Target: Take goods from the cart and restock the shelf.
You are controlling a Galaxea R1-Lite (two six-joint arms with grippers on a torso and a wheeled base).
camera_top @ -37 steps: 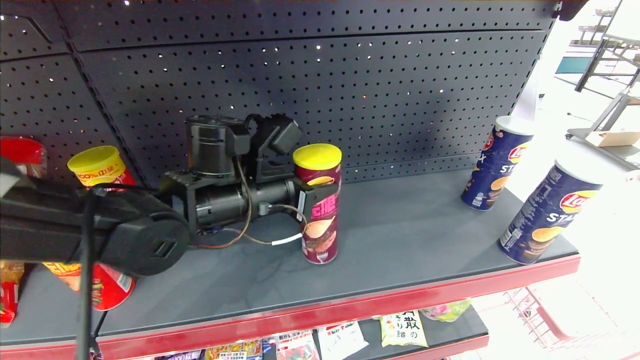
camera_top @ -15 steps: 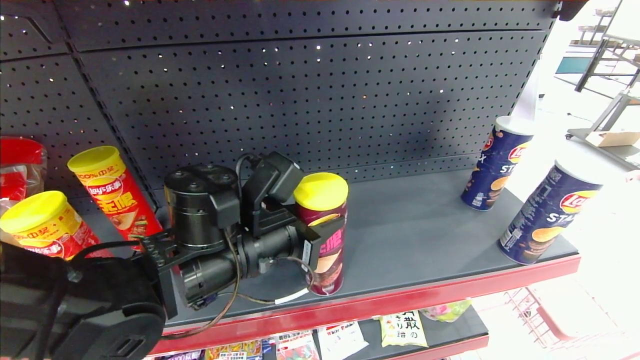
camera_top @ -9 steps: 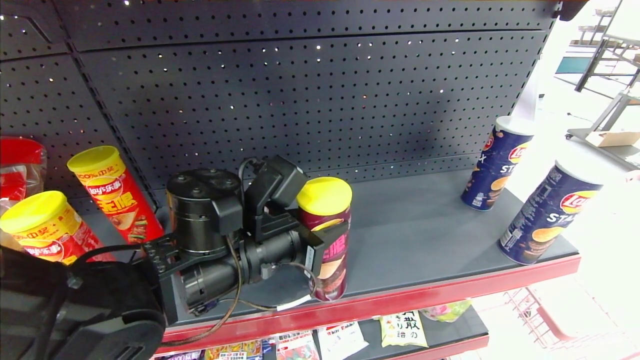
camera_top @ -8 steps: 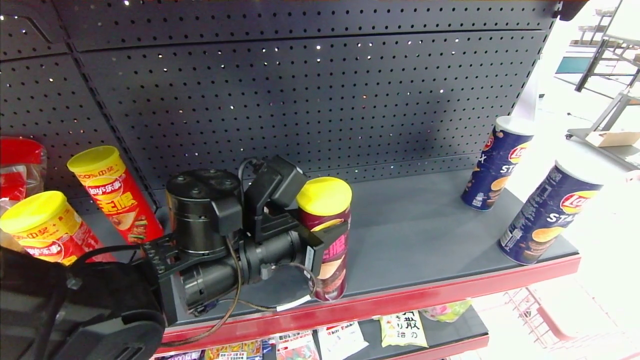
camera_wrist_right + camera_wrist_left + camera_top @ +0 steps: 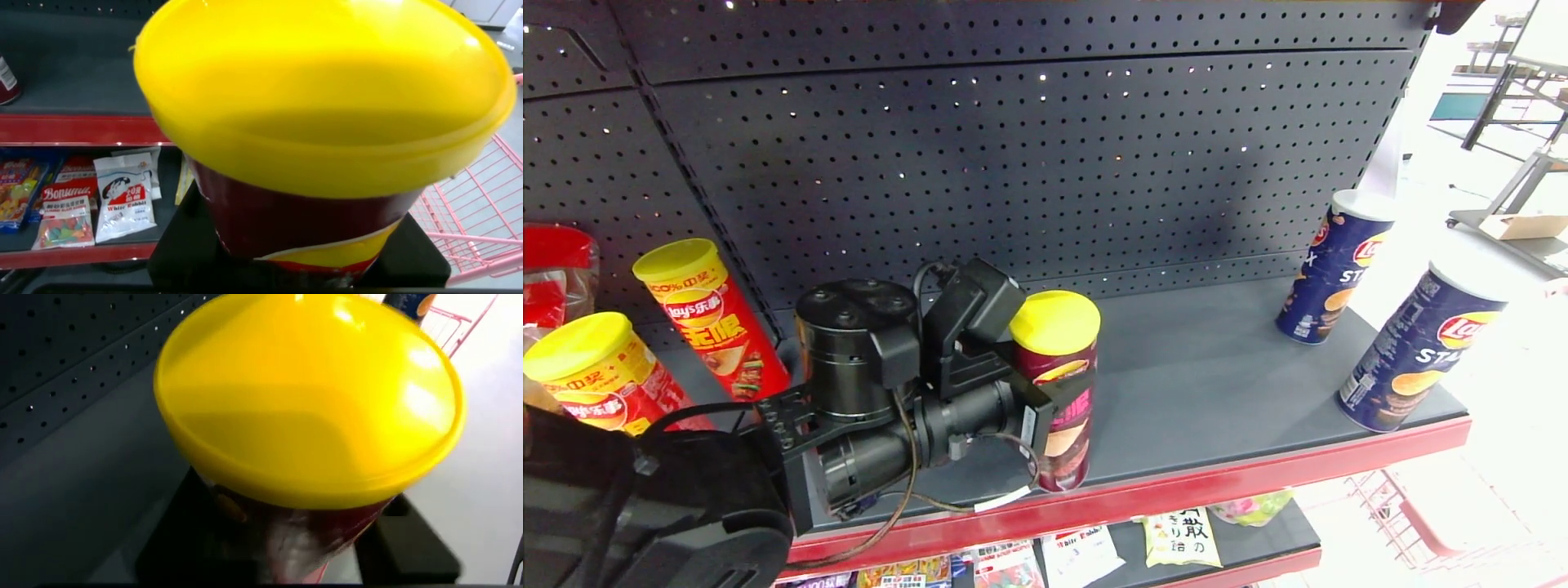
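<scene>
Shelving seems underway: the left jaws are opening around the maroon cardboard chip tube with yellow plastic lid [image 5: 1058, 384], upright between them at the grey metal shelf's [image 5: 1217, 384] front edge, needing a clean retreat, while the right jaws grip a maroon yellow-lidded tube [image 5: 302, 212].

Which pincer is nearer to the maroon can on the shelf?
Left. The left pincer is opening around the maroon can; the right pincer holds another maroon can out in front of the shelf, apart from it.

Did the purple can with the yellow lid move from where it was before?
Yes. The purple can has come forward, away from the pegboard wall, and now stands near the shelf's red front edge.
</scene>
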